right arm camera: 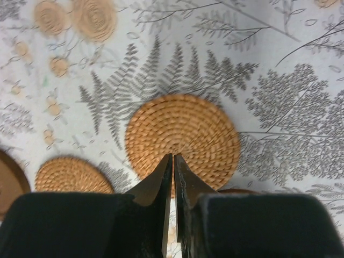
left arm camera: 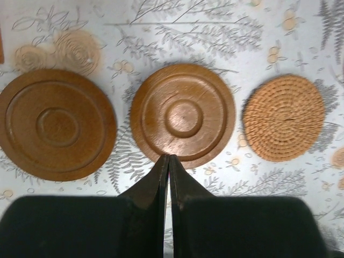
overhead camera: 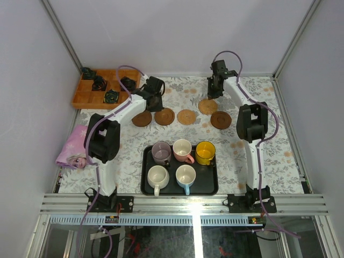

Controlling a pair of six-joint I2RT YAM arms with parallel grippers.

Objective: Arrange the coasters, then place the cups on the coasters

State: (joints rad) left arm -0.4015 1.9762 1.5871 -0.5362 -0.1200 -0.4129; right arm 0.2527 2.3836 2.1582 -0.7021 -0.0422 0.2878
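Overhead, coasters dot a fern-printed tablecloth; walls perhaps lilac.

Floral table, five coasters, tray, box, cloth

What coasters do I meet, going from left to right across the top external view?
First wooden coaster → second wooden coaster → first woven coaster → second woven coaster → last wooden coaster.

wooden coaster cut by frame edge | box items indistinct
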